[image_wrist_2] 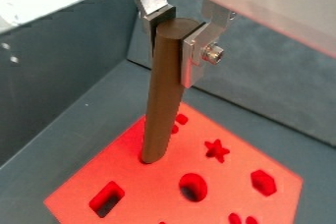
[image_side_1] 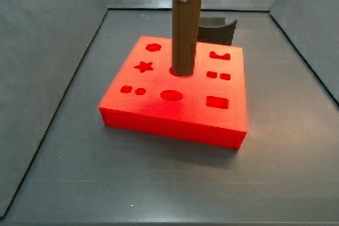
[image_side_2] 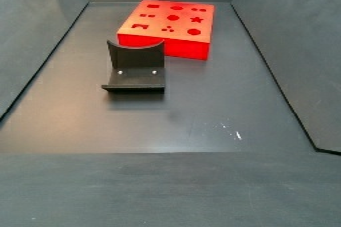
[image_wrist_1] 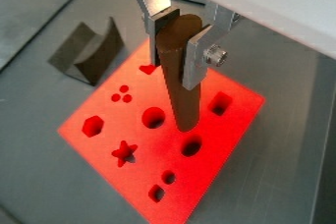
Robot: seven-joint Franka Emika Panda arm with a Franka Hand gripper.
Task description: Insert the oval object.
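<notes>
Gripping the peg (image_wrist_1: 178,71) upright, your gripper (image_wrist_1: 182,33) was clamped on it; tip sat over the red block (image_wrist_1: 210,179), holder (image_side_2: 134,69) apart.

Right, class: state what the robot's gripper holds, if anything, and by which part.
The gripper holds the long, smooth brown peg by its upper end, upright over the flat red block with shaped holes.

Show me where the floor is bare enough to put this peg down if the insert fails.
Widest bare floor lies in front of the fixture, out to the bin walls. A bare strip also runs beside the red block. It is crowded over the block, where the gripper holds the peg upright, and between block and fixture.
</notes>
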